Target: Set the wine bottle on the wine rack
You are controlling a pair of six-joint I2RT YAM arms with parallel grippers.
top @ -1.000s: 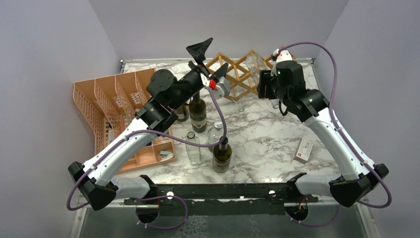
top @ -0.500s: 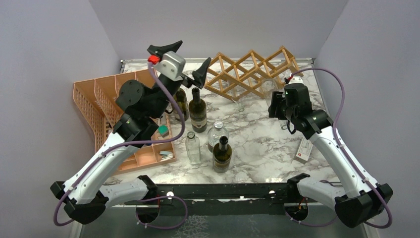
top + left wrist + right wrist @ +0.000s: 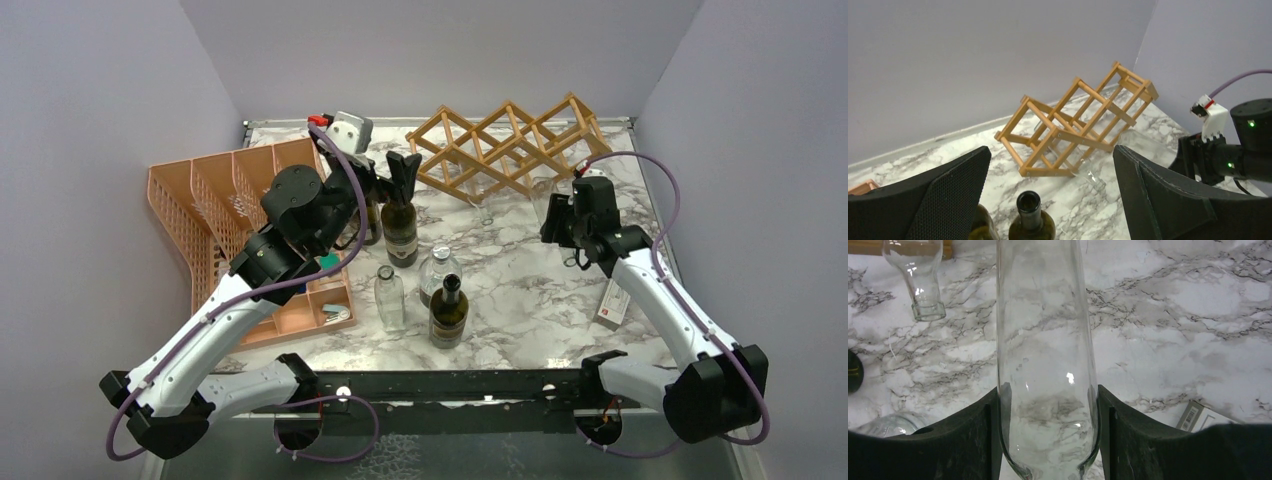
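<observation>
Top external: one wine rack [image 3: 505,140]; right fingers [image 3: 973,440] grip one bottle [image 3: 1048,365], left fingers [image 3: 1158,200] wide.

Desk [image 3: 520,270]: white marble, grey veining. Wine rack [image 3: 505,140]: pale honey wood, plain. Organizer [image 3: 215,205]: orange plastic mesh. Wine bottle [image 3: 1045,365]: clear, colourless glass (the marble pattern shows straight through it). Standing bottle [image 3: 401,215]: dark green, cream label. Cable [image 3: 1243,76]: purple. Left tool [image 3: 1051,150]: black, finely dimpled faces. Walls [image 3: 450,50]: flat lilac-grey. Small box [image 3: 614,300]: white, red print.

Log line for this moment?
right gripper: jaws shut on clear bottle, outside wine rack | left gripper: jaws open above dark bottle
</observation>
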